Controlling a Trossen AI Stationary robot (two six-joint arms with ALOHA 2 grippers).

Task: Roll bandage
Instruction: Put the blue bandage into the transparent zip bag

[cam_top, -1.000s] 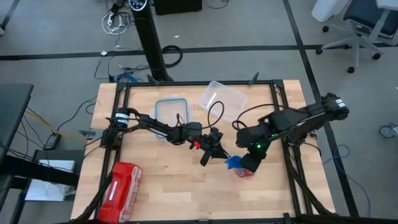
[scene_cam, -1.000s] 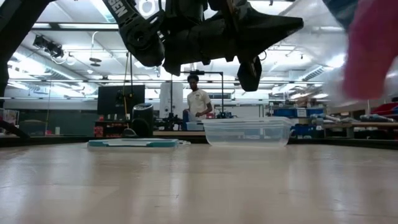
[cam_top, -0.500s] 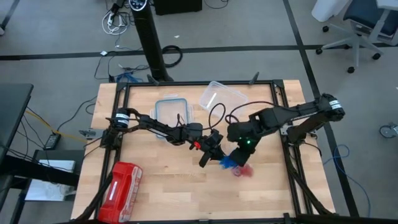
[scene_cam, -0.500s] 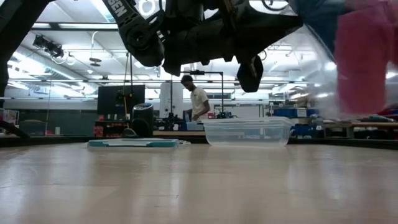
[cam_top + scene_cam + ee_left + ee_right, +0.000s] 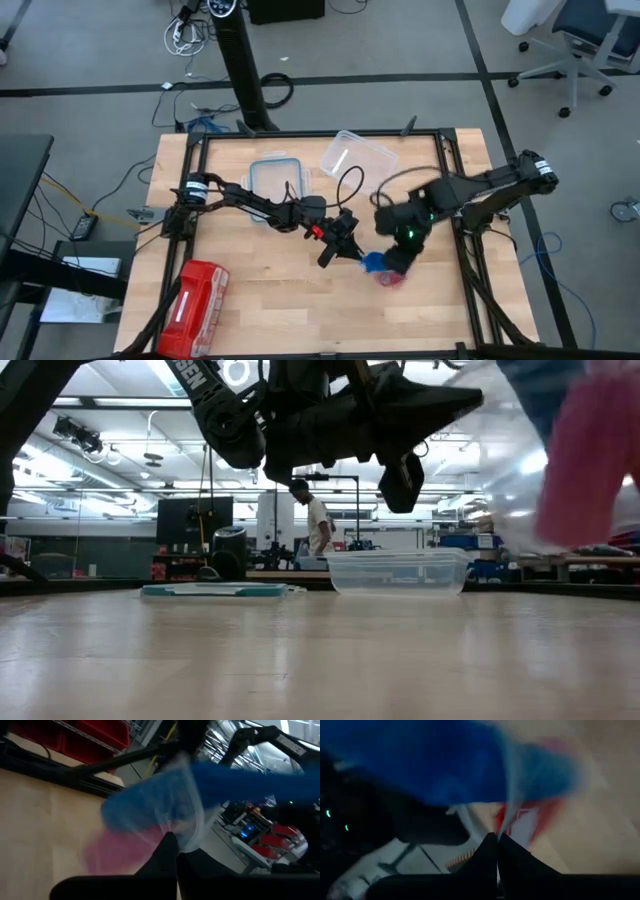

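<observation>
Blue bandage [image 5: 375, 262], bunched, blurred

Light wooden table [image 5: 260, 300] inside a black frame. Near the far edge, 1 clear plastic container [image 5: 358, 158] tilted, and just beside it a flat lid with teal rim [image 5: 277, 177]; same container [image 5: 397, 572] and lid [image 5: 215, 589] standing apart at the far edge in the low view. At the near left corner, 1 red zip pouch with white markings [image 5: 195, 305]. Beyond the table, 1 person [image 5: 316, 526] among desks and monitors; office chair [image 5: 570, 40] on grey floor.
</observation>
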